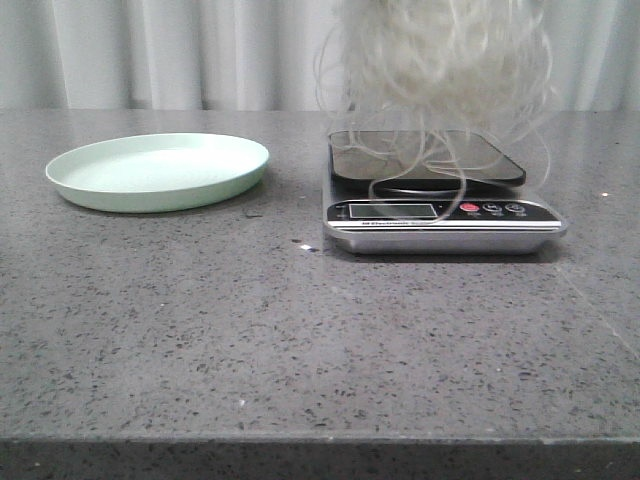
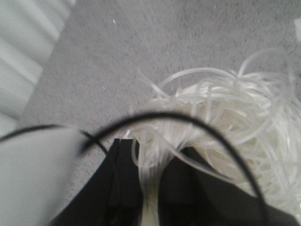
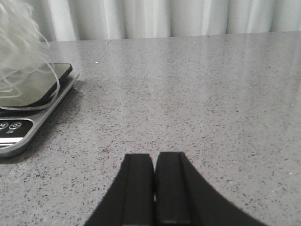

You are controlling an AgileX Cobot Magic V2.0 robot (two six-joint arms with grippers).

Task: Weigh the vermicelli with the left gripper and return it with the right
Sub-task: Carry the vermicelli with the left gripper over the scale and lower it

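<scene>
The vermicelli (image 1: 440, 55) is a fluffy white tangle hanging at the top of the front view, above the scale (image 1: 440, 215), with stray loops trailing down onto its dark glass platform. The pale green plate (image 1: 158, 170) is bare at the left. My left gripper (image 2: 149, 155) is shut on a bunch of vermicelli (image 2: 225, 113) strands; its arm is out of the front view. My right gripper (image 3: 154, 157) is shut and empty, low over the table to the right of the scale (image 3: 28, 101). The vermicelli's edge shows in the right wrist view (image 3: 16, 33) too.
The grey speckled table (image 1: 300, 340) runs to a front edge near the camera. A pale curtain (image 1: 200, 50) hangs behind the table. A thin black cable (image 2: 197, 125) arcs across the left wrist view.
</scene>
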